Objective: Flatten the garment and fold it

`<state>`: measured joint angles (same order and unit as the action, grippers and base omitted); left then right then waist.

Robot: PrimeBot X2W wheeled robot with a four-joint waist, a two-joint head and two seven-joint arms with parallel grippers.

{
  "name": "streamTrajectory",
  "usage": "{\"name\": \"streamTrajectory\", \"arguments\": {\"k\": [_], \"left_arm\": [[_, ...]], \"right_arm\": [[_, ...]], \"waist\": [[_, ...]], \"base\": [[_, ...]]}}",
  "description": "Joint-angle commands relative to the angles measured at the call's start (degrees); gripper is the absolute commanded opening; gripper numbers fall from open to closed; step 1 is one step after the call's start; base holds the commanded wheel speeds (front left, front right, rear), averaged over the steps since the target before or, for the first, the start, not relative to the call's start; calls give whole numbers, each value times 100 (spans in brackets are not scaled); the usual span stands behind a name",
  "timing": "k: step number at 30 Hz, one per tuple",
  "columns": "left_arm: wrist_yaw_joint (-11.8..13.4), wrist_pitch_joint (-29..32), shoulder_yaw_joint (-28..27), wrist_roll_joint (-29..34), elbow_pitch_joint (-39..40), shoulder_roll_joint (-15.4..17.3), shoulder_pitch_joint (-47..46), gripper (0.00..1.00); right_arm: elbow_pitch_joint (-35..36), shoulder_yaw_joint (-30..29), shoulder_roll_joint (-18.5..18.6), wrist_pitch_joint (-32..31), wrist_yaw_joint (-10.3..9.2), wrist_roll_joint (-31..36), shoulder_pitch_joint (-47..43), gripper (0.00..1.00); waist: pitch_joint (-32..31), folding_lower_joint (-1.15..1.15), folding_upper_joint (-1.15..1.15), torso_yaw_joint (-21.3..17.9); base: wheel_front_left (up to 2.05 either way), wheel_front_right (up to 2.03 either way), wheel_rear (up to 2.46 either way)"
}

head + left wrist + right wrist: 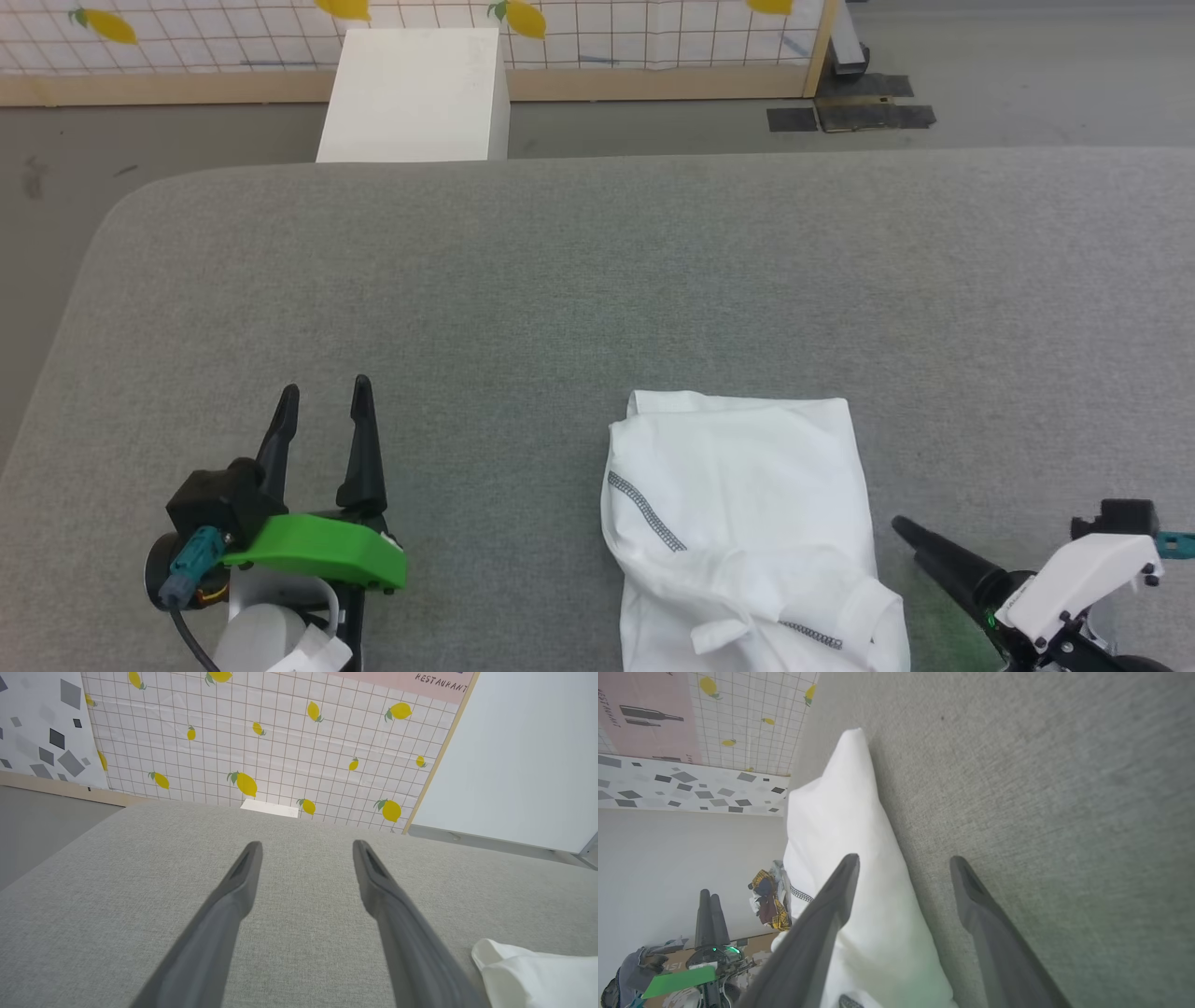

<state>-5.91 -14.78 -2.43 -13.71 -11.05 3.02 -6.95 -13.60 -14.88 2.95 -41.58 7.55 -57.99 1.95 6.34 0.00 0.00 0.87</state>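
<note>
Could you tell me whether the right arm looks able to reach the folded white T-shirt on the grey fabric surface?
Probably yes: the open right pincer hangs at the right-hand edge of the folded white T-shirt, and nothing stands between them on the grey fabric surface.

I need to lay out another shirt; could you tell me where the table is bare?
Bare: the far half of the table beyond the garment, and the strip between the left gripper and the garment. Crowded: near right, where the right gripper sits beside the garment.

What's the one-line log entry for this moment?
garment: folded, on grey surface | left tool: open, empty | right tool: open, beside garment
</note>
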Motion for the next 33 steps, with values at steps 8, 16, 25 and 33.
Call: {"name": "streamTrajectory", "arguments": {"k": [8,16,25,33], "left_arm": [[41,-22,55,-92,26,-14,37,100],[69,-22,50,-103,56,-14,-7,100],[82,-22,-18,-99,71,-14,-18,100],[53,-22,-113,42,240,3,-112,100]], "right_arm": [[-806,36,-7,-713,-6,-176,580,100],[-718,508,-7,-1157,-6,-149,595,100],[-151,814,-7,-1379,-6,377,545,0],[897,1532,534,-1538,-6,2577,1357,0]], "waist": [[118,0,0,216],[183,0,0,334],[222,0,0,203],[513,0,0,-667]], "base": [[0,0,0],[0,0,0],[0,0,0],[0,0,0]]}}
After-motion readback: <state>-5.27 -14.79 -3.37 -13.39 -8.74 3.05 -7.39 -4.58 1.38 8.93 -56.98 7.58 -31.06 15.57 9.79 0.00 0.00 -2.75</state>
